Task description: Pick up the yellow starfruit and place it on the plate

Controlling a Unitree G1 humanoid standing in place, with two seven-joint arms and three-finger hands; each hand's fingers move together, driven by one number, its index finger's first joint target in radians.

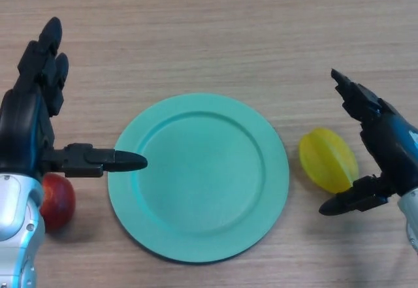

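Note:
A yellow starfruit point(328, 159) lies on the wooden table just right of a round green plate point(198, 176). My right hand point(382, 138) stands open beside the fruit on its right, fingers reaching past its far side and thumb below it, with no contact that I can see. My left hand point(29, 118) hovers open at the left of the plate, its thumb pointing toward the plate's left rim. Nothing lies on the plate.
A red apple point(57, 200) sits on the table at the lower left, partly hidden under my left wrist. The wooden tabletop point(215, 33) stretches beyond the plate.

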